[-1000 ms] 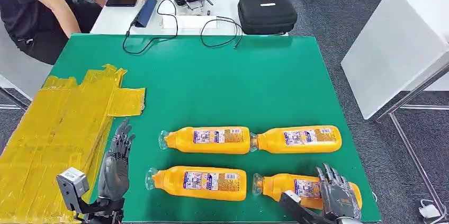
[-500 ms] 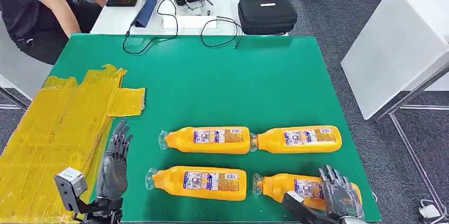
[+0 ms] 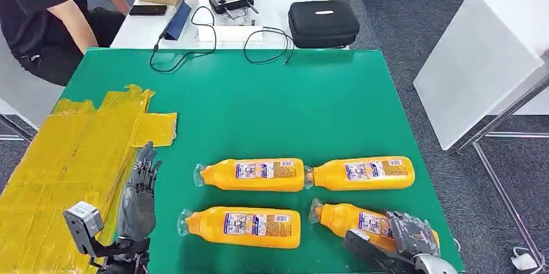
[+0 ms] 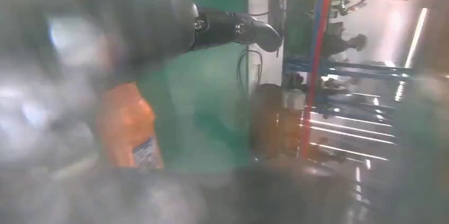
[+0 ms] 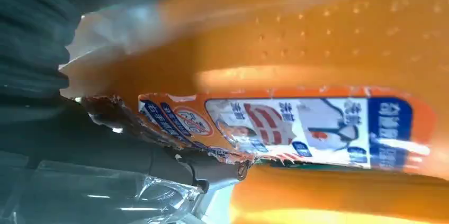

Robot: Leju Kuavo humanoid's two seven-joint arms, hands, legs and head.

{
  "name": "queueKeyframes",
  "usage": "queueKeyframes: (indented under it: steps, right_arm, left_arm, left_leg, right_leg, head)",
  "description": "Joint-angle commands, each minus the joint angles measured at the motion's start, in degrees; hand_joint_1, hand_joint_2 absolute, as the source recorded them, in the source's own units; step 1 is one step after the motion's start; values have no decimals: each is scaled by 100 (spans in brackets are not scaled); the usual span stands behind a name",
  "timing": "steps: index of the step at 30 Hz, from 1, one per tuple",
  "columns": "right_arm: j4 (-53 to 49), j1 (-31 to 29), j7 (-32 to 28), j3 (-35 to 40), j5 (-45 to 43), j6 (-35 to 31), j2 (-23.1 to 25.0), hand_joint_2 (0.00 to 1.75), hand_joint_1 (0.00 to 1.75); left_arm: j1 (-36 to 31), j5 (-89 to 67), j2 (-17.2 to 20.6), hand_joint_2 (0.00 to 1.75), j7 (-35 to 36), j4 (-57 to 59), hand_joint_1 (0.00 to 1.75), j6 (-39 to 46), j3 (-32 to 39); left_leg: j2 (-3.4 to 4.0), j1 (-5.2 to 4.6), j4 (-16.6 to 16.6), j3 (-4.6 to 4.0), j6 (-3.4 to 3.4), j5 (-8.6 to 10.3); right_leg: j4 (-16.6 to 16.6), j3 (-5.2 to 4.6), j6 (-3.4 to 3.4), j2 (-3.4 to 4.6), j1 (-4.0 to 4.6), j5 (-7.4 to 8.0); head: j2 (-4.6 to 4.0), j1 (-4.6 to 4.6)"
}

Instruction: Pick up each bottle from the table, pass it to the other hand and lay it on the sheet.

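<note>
1. From the head view, I am working my right hand (image 3: 408, 238) onto the near-right orange bottle (image 3: 353, 219), which is lying on its side on the green tabletop (image 3: 311, 105) with its clear cap end towards the middle. The fingers (image 3: 414, 227) are curling over the bottle's base end, so I am judging this a closing grasp, not a lift yet. To do it well I am wanting the palm nearer the bottle's middle, because a hold at the base could let the neck end droop.

2. In the same view, three other bottles are lying nearby: one (image 3: 241, 226) just beside it and two (image 3: 252, 175) (image 3: 362, 172) in the row behind. My left hand (image 3: 139, 196) is hovering near the edge of the yellow sheet (image 3: 58, 164), fingers spread and holding nothing, ready to receive.

3. The left wrist view is blurred; I am making out a dark finger stretched over green and an orange bottle (image 4: 127, 128) beyond it.

4. In the right wrist view, the bottle's orange body and printed label (image 5: 296, 126) are lying right against my hand; I cannot tell how tight the hold is, so I am squeezing slowly before lifting.
</note>
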Motion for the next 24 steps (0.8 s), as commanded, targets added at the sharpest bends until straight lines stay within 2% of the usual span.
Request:
queueKeyframes:
  steps: [1, 7, 10, 13, 14, 16, 17, 19, 20, 21, 23, 24]
  right_arm:
    - [901, 135, 154, 752, -522, -7, -203, 175, 175]
    - [856, 99, 412, 957, -725, -269, -396, 175, 175]
    - [664, 171, 391, 763, -684, -753, -283, 175, 175]
    - [60, 562, -394, 2, -1104, -1736, 63, 175, 175]
    - [-275, 769, -1047, -476, -1407, -2177, 427, 175, 175]
    - [-804, 1072, -2136, -920, -1858, -2380, 732, 175, 175]
    - [-1093, 1249, -2845, -1180, -2559, -2156, 953, 175, 175]
    - [-1397, 1389, -3429, -1522, -2838, -2055, 1336, 175, 175]
    - [-1546, 1410, -3638, -1681, -2811, -1997, 1575, 175, 175]
    - [-1575, 1405, -3722, -1731, -2830, -1990, 1656, 175, 175]
    - [-1863, 1373, -4558, -2156, -3279, -1756, 2353, 175, 175]
    - [-1959, 1377, -4651, -2219, -3254, -1759, 2487, 175, 175]
  left_arm:
    - [-206, 103, 187, 0, 8, 388, 0, 104, -142]
    - [-219, 182, 234, 0, 17, 374, 0, 182, -198]
    - [-166, 205, 211, 0, 19, 301, 0, 201, -153]
    - [-25, 236, 136, 0, -49, 247, 0, 163, -3]
    - [40, 285, 72, 0, -152, 227, 0, 115, 88]
    - [112, 402, 19, 0, -340, 273, 0, -37, 179]
    - [119, 427, 9, 0, -435, 308, 0, -96, 181]
    - [120, 435, -16, 0, -528, 307, 0, -99, 188]
    - [140, 443, -31, 175, -559, 273, 0, -81, 207]
    - [147, 437, -36, 175, -561, 263, 0, -72, 211]
    - [168, 425, -61, 175, -556, 205, 0, -80, 220]
    - [176, 434, -89, 175, -557, 183, 0, -66, 229]
  left_leg:
    - [-30, 2, -16, 14, -3, 0]
    - [-9, 8, -10, 50, -12, -22]
    - [-12, 9, -13, 60, -5, -26]
    - [-10, 11, -11, 55, -5, -27]
    - [-14, 8, -14, 47, -5, -25]
    - [-16, 1, -11, 41, -6, -29]
    - [-7, 6, -6, 43, -5, -35]
    - [-12, -2, -10, 20, -6, -32]
    - [-16, -1, -11, 21, -7, -36]
    - [-21, -1, -10, 11, -8, -35]
    - [-15, -5, -4, 2, 2, -29]
    - [-17, -1, -4, 3, -2, -32]
  right_leg:
    - [-17, 23, -3, -33, 3, -3]
    - [-21, 51, -6, -1, 10, -13]
    - [-26, 63, -15, -11, 8, -21]
    - [-23, 61, -13, -12, 8, -24]
    - [-22, 53, -13, -17, 5, -23]
    - [-14, 50, -13, -17, 0, -29]
    - [-14, 54, -13, -3, 5, -29]
    - [-12, 62, -14, -1, -1, -27]
    - [-12, 89, -14, -3, 1, -31]
    - [-8, 81, -17, -10, 1, -35]
    - [-9, 79, -8, -3, 1, -28]
    - [-8, 79, -14, -7, 6, -33]
  head:
    - [0, 0]
    - [0, 0]
    - [0, 0]
    - [0, 0]
    - [0, 0]
    - [0, 0]
    - [0, 4]
    - [0, 0]
    - [0, -2]
    - [0, -2]
    - [0, -4]
    - [0, -2]
